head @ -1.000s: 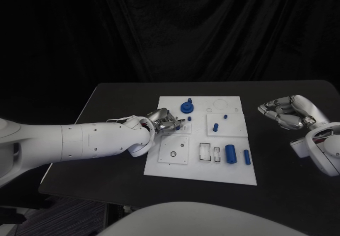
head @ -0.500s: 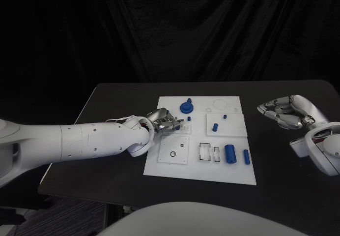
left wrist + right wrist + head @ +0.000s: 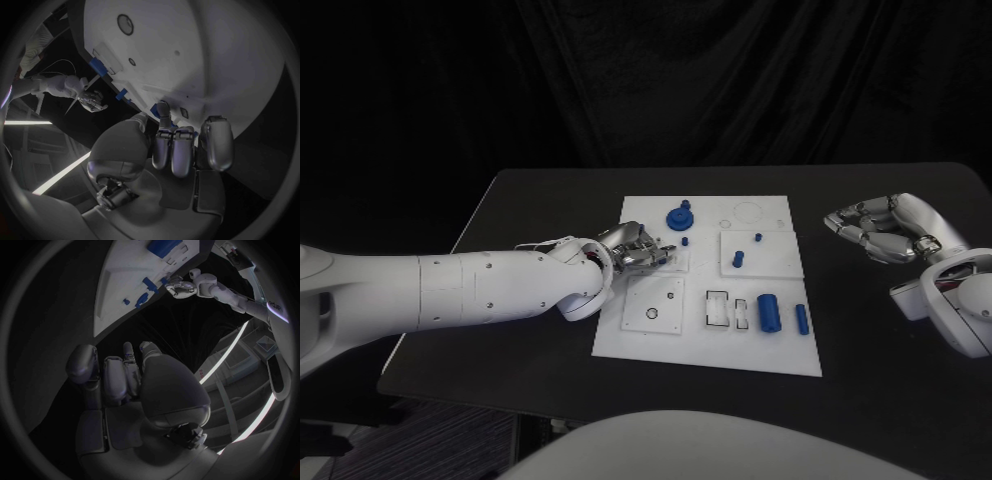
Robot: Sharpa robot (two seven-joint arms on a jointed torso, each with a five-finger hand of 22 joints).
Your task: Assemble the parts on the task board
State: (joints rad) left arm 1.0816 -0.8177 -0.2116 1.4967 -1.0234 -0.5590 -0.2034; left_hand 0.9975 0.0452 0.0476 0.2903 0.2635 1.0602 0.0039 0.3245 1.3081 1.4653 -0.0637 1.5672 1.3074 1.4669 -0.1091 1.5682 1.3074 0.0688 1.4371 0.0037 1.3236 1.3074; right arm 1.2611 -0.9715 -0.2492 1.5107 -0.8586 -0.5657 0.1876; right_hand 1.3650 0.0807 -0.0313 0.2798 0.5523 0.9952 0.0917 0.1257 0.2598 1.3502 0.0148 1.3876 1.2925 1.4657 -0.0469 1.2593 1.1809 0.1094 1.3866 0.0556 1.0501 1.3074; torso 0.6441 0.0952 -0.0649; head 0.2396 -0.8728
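- the task board (image 3: 711, 355) lies in the middle of the black table (image 3: 531, 200), its long sides running from the near edge toward the far edge.
- the left hand (image 3: 635, 246) sits over the board's left edge, about halfway along it, fingers curled in; i cannot tell whether it is holding anything.
- the right hand (image 3: 884, 228) is above bare table near the right edge, well apart from the board, fingers curled inward with nothing in them.
- a blue stepped knob (image 3: 681, 217) stands near the board's far edge, just beside the left hand.
- a small blue peg (image 3: 738, 259) and a smaller blue stud (image 3: 759, 238) stand on the raised square toward the right edge.
- a fat blue cylinder (image 3: 769, 311) and a slim blue pin (image 3: 802, 319) lie near the board's near right corner.
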